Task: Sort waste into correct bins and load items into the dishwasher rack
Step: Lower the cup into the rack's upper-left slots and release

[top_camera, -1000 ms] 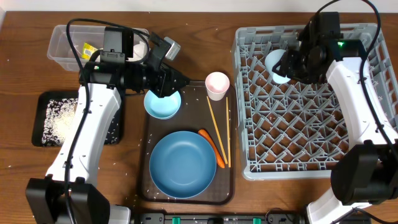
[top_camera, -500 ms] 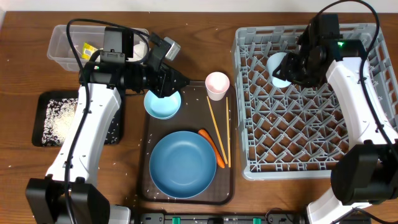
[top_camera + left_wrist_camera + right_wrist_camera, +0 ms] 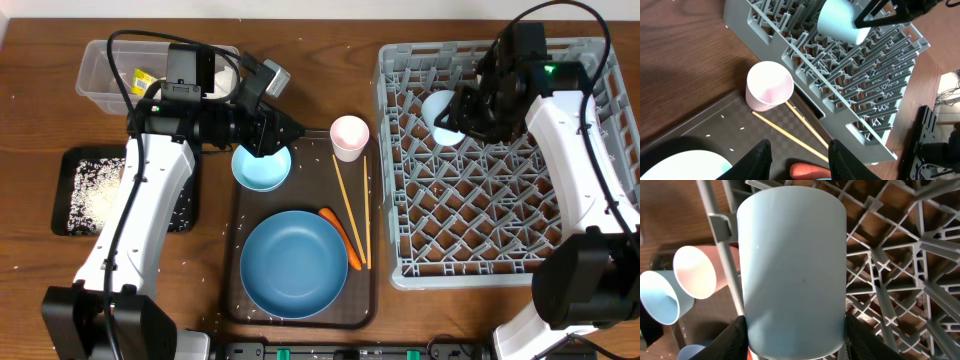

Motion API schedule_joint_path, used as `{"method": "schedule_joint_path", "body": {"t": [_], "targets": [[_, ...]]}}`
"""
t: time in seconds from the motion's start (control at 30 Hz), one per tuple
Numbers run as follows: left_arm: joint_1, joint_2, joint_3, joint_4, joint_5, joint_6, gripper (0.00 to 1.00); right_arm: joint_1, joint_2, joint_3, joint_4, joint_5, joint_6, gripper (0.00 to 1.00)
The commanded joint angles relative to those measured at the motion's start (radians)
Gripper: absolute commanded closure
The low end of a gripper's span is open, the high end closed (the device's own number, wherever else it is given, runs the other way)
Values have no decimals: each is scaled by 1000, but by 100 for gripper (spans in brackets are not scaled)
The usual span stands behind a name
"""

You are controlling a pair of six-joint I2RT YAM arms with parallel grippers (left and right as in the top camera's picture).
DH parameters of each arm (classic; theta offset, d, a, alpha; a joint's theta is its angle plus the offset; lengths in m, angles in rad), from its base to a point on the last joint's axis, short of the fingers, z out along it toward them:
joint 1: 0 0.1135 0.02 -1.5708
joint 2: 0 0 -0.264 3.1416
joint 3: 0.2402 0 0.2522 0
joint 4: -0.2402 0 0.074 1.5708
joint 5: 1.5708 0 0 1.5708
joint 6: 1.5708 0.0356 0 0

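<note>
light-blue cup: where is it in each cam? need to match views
Overhead: light-blue cup upper right, over the back-left part of the rack.
Left wrist: cup at the top, right of centre, above the rack.
Right wrist: cup fills the centre.
Shared landmark: pink cup, just left of the rack; left of centre in left wrist, far left in right wrist.

Lit brightly from above, with soft shadows on the worktop (image 3: 300, 30). Overexposed the small light-blue bowl (image 3: 685, 162) nearly to white in the left wrist view. Softened the light-blue cup (image 3: 792, 270) slightly up close.
</note>
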Motion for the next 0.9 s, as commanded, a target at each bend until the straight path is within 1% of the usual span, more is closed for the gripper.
{"method": "schedule_joint_path", "body": {"t": [0.0, 0.2, 0.87], "targets": [[-2, -11, 20, -3, -6, 6, 62, 7, 1, 36, 1, -11, -21, 70], [-2, -11, 20, -14, -6, 6, 62, 3, 10, 35, 4, 11, -21, 68], [-2, -11, 20, -18, -18, 6, 62, 2, 26, 34, 8, 32, -21, 68]]}}
